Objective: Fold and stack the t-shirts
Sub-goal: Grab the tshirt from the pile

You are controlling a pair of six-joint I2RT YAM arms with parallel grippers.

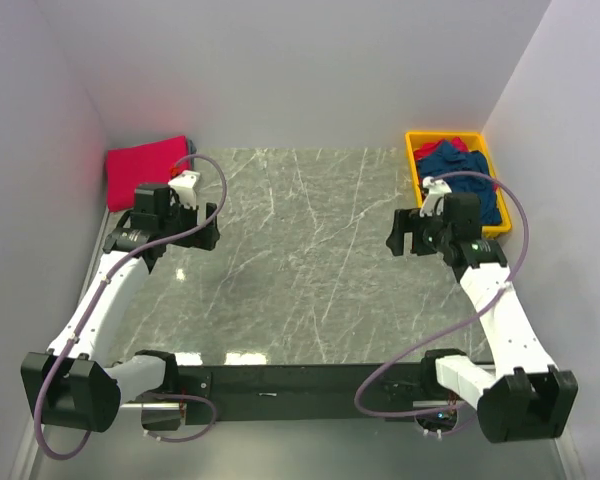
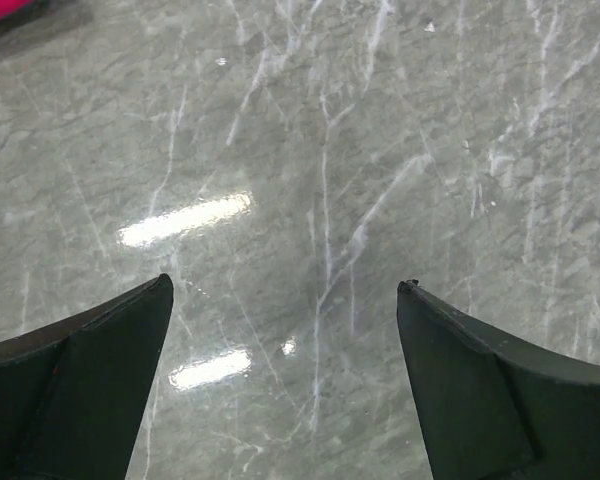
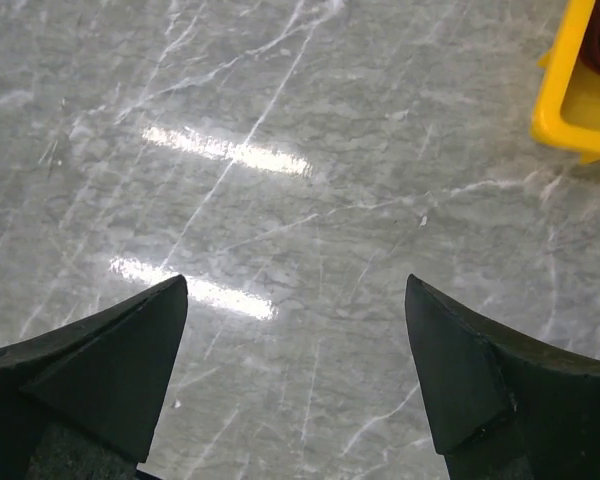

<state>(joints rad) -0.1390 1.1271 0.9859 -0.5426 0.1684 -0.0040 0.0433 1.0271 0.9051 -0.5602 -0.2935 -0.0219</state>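
left hand and right hand hang open, empty. one red shirt lies folded at the counter's far left corner; other shirts wait in the yellow bin.

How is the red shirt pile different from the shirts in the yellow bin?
The red-pink pile lies folded flat; the bin shirts are crumpled. The pile sits on the table; the bin shirts fill the yellow bin. The pile is red on top with navy at its right edge; the bin shirts are navy and red. Both sit at the far edge.
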